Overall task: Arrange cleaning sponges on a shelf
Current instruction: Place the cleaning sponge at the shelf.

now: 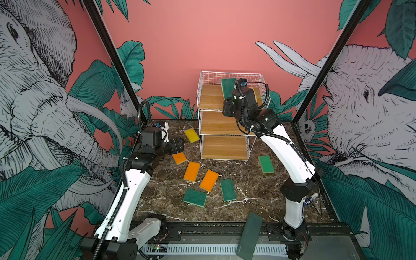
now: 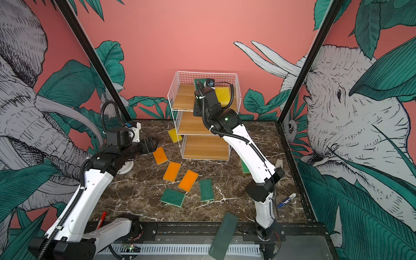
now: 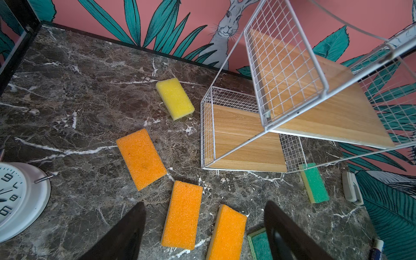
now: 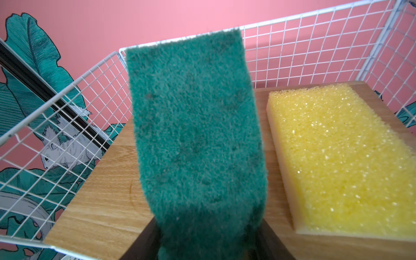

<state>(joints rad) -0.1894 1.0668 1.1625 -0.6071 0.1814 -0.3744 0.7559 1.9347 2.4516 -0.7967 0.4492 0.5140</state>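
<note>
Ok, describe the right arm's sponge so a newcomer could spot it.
Find the white wire shelf by the pink wall, top board. The green sponge there tilts up from the right gripper beside a flat yellow sponge; the other green ones lie on the table.

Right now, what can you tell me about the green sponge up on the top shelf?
The green sponge is a rectangular pad showing a fuzzy dark green scouring face. It stands tilted over the shelf's top wooden board, far end raised toward the white wire back, near end squeezed narrow in the right end effector, beside a flat yellow sponge.
</note>
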